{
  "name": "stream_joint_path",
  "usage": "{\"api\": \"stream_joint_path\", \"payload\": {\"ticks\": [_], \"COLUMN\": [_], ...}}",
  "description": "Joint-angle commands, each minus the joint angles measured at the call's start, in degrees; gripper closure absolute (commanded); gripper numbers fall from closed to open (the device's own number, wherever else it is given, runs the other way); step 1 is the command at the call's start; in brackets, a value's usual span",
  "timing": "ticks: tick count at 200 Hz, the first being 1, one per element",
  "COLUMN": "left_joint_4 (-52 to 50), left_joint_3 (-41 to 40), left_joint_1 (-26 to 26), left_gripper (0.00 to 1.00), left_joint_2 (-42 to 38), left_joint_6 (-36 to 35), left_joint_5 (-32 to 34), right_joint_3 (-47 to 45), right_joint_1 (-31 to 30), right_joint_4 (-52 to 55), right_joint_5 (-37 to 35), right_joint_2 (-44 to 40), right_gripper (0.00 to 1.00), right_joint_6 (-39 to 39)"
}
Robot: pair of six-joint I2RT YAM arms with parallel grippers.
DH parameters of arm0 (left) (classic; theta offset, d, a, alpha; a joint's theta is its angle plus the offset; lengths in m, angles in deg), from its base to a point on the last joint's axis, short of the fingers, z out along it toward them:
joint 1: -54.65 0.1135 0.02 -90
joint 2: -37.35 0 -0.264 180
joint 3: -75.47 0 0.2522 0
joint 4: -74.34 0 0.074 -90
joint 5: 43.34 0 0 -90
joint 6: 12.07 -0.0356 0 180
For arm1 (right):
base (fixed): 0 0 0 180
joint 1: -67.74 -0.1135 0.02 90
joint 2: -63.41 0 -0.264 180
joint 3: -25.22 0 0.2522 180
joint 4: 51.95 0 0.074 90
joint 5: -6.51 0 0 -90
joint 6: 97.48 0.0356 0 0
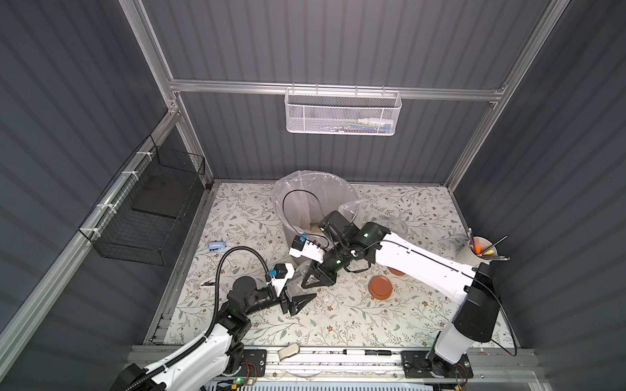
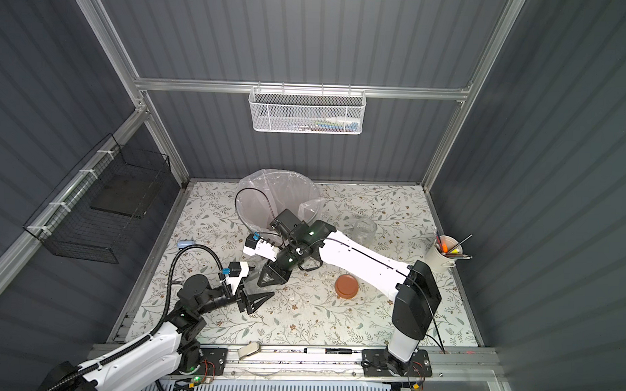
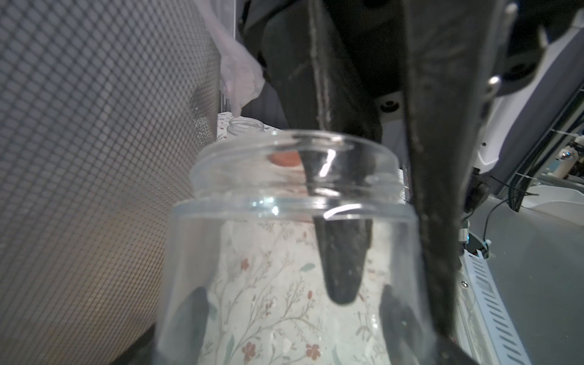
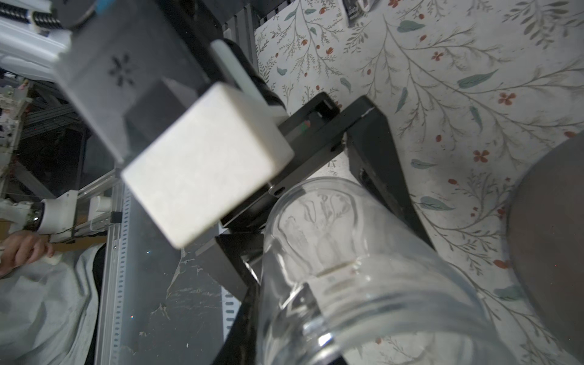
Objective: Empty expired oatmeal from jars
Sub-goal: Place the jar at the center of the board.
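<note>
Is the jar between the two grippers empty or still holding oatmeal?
Empty: the jar shows only the floral table through its clear walls.
</note>
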Motion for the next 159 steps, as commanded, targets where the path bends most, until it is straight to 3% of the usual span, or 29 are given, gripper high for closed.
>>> {"api": "stream_joint_path", "payload": {"ticks": [1, 6, 17, 22, 25, 29, 72, 100, 159], "left_joint_4": [2.1, 1.6, -0.4, -1.8, -2.6, -3.8, -10.3, -16.9, -15.7], "left_joint_3": [2.6, 2.7, 3.3, 3.7, 3.8, 4.1, 4.5, 6.5, 6.7], "left_joint_1": [0.1, 0.1, 0.1, 0.1, 0.1, 0.1, 0.1, 0.1, 0.1], "left_gripper": [0.81, 0.76, 0.59, 0.39, 0.1, 0.01, 0.0, 0.0, 0.0], "left_joint_2": [-1.3, -1.3, -1.6, -1.8, -2.0, -2.3, -5.8, -6.0, -2.7], "left_joint_6": [1.8, 1.8, 1.8, 1.8, 1.7, 1.7, 1.3, 1.5, 2.2], "left_joint_5": [3.6, 4.0, 5.9, 7.2, 7.8, 8.9, 16.1, 25.9, 24.7], "right_joint_3": [-0.8, -1.0, -1.4, -1.5, -1.5, -1.6, -1.9, -2.8, -7.9], "right_joint_1": [-1.1, -1.1, -1.1, -1.1, -1.1, -1.1, -1.1, -0.4, 2.2], "right_joint_4": [-2.5, -2.6, -3.0, -3.0, -3.1, -3.1, -0.1, 2.0, -2.5], "right_joint_5": [-0.2, -0.3, -1.1, -1.4, -1.8, -2.3, -10.0, -16.3, -23.9], "right_joint_2": [-0.1, -0.1, -0.7, -0.8, -0.9, -1.1, -2.0, -2.4, -6.1], "right_gripper": [0.95, 1.0, 1.0, 1.0, 1.0, 1.0, 1.0, 1.0, 1.0], "right_joint_6": [1.7, 2.0, 2.7, 3.1, 3.4, 3.8, 6.8, 8.9, 16.4]}}
